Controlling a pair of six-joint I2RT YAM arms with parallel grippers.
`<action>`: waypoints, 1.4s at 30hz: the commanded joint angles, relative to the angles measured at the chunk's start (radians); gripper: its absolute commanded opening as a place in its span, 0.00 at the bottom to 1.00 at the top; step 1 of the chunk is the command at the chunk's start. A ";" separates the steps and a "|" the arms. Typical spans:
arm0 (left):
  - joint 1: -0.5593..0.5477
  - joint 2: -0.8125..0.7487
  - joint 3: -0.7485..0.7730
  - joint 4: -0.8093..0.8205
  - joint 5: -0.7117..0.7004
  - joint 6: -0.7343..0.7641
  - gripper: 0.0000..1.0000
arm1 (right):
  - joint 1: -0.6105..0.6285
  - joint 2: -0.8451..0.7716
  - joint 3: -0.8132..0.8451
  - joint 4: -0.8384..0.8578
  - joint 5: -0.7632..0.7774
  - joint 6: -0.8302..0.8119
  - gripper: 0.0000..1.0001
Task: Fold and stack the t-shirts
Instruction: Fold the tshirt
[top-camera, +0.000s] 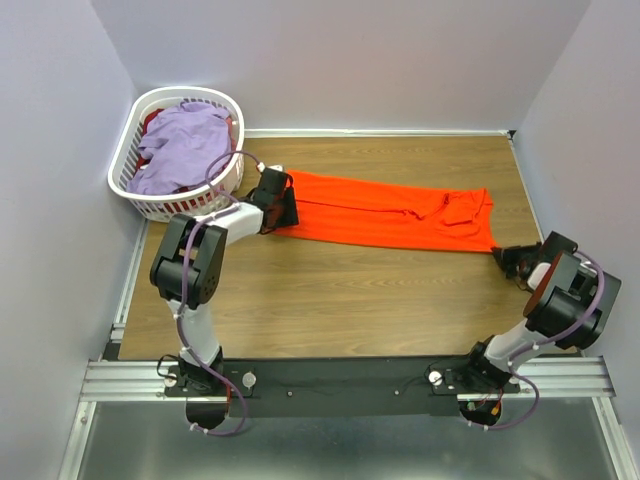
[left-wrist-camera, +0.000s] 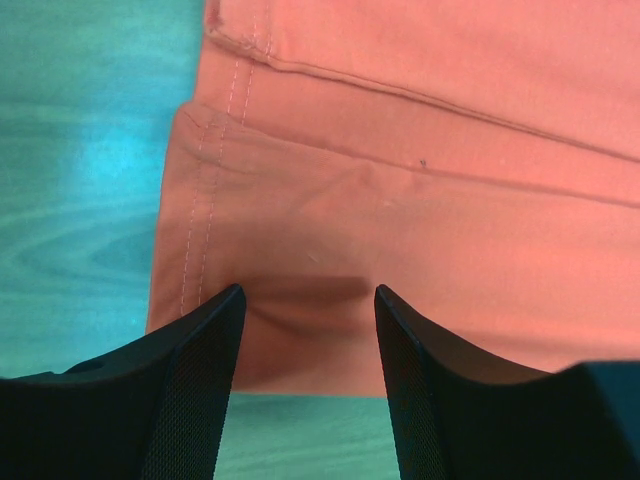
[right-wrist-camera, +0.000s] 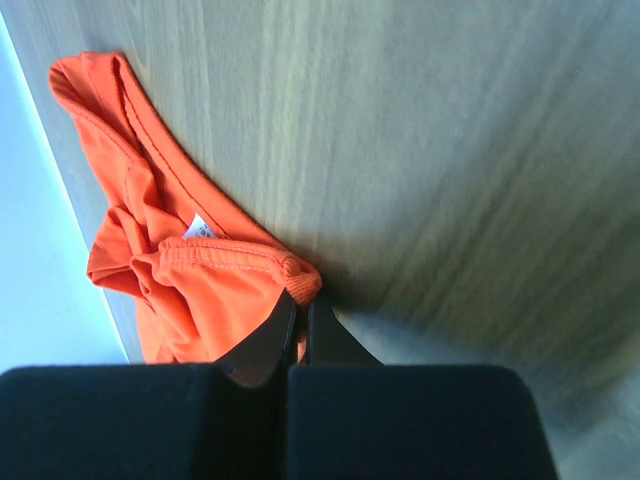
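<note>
Black end effectors (left-wrist-camera: 308, 295) on white-and-black arms (top-camera: 195, 262) trailing purple cables (top-camera: 590, 290)

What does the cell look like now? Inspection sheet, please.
Surface: brown wooden table.
Job's things: bright orange cloth t-shirt folded into a long strip, far half; lavender cloth t-shirt heaped in white slotted plastic basket, far left.
Clutter: red cloth beneath it.
Grippers: left gripper open, astride the orange hem end; right gripper shut at its collar corner.
Cables: purple cables looped along both arms.
Surroundings: pale walls; aluminium rail, near edge.
</note>
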 joint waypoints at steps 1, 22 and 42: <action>0.020 -0.042 -0.105 -0.126 -0.008 -0.021 0.64 | -0.027 -0.010 -0.072 -0.133 0.076 -0.039 0.01; -0.203 -0.620 -0.324 -0.089 -0.106 -0.216 0.98 | 0.013 -0.591 -0.099 -0.440 0.024 -0.294 0.52; -0.316 -0.808 -0.509 0.251 -0.143 -0.368 0.96 | 0.369 -0.381 0.063 -0.112 -0.166 -0.328 0.54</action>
